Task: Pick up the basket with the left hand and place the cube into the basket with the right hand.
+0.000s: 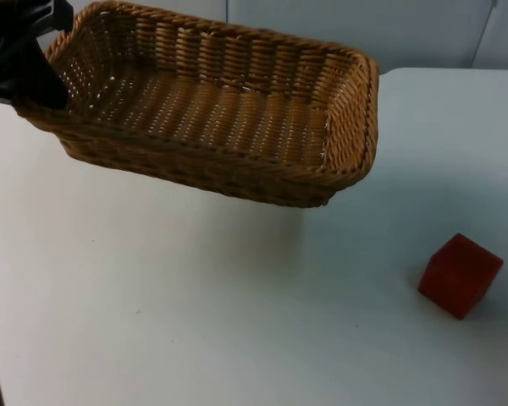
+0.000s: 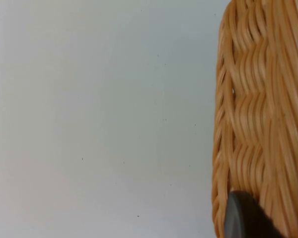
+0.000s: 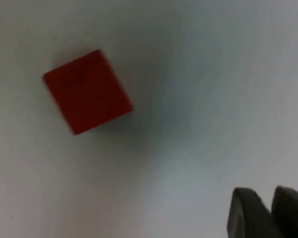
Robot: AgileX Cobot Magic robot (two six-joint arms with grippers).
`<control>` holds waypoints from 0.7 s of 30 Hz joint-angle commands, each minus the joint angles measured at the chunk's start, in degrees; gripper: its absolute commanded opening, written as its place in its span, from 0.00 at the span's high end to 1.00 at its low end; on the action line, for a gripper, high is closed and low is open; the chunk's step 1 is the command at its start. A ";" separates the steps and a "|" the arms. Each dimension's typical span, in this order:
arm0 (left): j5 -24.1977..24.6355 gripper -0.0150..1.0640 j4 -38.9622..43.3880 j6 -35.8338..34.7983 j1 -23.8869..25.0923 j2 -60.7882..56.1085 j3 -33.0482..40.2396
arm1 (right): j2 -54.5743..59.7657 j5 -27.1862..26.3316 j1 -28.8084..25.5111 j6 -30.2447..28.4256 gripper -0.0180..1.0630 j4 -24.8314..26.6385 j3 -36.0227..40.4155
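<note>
left gripper [image 1: 21, 72]: matte black, angular housing | left fingertip [image 2: 246, 218]: dark grey, rounded | right fingertips [image 3: 246, 213]: black, blunt, paired

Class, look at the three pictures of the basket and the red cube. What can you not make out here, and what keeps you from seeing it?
- Left claw: its grip on the basket in the top view is hidden by the dark claw itself.
- Basket's underside: hidden by its own wall in the top view.
- Cube: its far faces are hidden; in the right wrist view blur hides its surface.
- Right claw: whether it is open; only blurred tips show.
</note>
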 commanded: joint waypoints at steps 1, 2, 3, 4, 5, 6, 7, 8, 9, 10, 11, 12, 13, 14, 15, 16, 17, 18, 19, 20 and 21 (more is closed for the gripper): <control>-0.45 0.99 -2.34 -0.18 0.04 -0.84 -0.03 | 3.07 -0.09 5.22 -3.92 0.72 0.90 -0.47; -0.45 0.99 -2.34 -0.18 0.04 -0.84 -0.03 | 4.57 0.34 7.91 -4.52 0.64 0.22 -0.47; -0.45 0.99 -2.34 -0.18 0.04 -0.84 -0.03 | 6.40 1.06 11.16 -4.52 0.53 -1.14 -0.47; -0.45 0.99 -2.34 -0.18 0.04 -0.84 -0.03 | 8.07 1.72 14.05 -4.24 0.41 -2.98 -0.47; -0.45 0.99 -2.34 -0.18 0.04 -0.84 -0.03 | 8.07 1.72 14.05 -4.24 0.41 -2.98 -0.47; -0.45 0.99 -2.34 -0.18 0.04 -0.84 -0.03 | 9.57 2.57 16.54 -4.27 0.26 -4.03 -0.47; -0.45 0.99 -2.34 -0.18 0.04 -0.84 -0.03 | 11.35 3.99 18.89 -4.27 0.05 -4.77 -0.47; -0.48 0.99 -2.34 -0.18 0.04 -0.84 -0.03 | 11.96 4.52 19.49 -4.27 0.01 -4.77 -0.47; -0.48 0.99 -2.34 -0.18 0.04 -0.84 -0.03 | 13.48 5.71 20.38 -4.27 0.01 -4.77 -0.47; -0.48 0.99 -2.34 -0.18 0.04 -0.84 -0.03 | 13.77 6.00 20.38 -4.27 0.01 -4.77 -0.47; -0.48 0.99 -2.34 -0.18 0.04 -0.84 -0.03 | 13.77 6.00 20.38 -4.27 0.01 -4.77 -0.47; -0.48 0.99 -2.34 -0.18 0.04 -0.84 -0.03 | 14.65 6.07 20.38 -4.27 0.01 -4.52 -0.47; -0.48 0.99 -2.34 -0.18 0.04 -0.84 -0.03 | 14.77 6.07 20.38 -4.27 0.01 -4.52 -0.47; -0.48 0.99 -2.34 -0.18 0.04 -0.84 -0.03 | 15.14 5.61 20.38 -4.27 0.01 -5.60 -0.47; -0.48 0.99 -2.34 -0.18 0.04 -0.84 -0.03 | 15.18 4.62 20.38 -4.27 0.01 -6.51 -0.47; -0.48 0.99 -2.34 -0.18 0.04 -0.84 -0.03 | 15.18 4.62 20.38 -4.27 0.01 -6.51 -0.47; -0.48 0.99 -2.34 -0.18 0.04 -0.84 -0.03 | 15.18 3.63 20.38 -4.27 0.01 -7.05 -0.47; -0.48 0.99 -2.34 -0.18 0.04 -0.84 -0.03 | 15.18 2.37 20.38 -4.27 0.01 -7.79 -0.47; -0.48 0.99 -2.34 -0.18 0.04 -0.84 -0.03 | 15.18 1.16 20.38 -4.27 0.01 -8.18 -0.47; -0.48 0.99 -2.34 -0.18 0.04 -0.84 -0.03 | 15.18 -0.84 20.38 -4.27 0.01 -8.18 -0.47; -0.48 0.99 -2.34 -0.18 0.04 -0.84 -0.03 | 15.18 -0.84 20.38 -4.27 0.01 -8.18 -0.47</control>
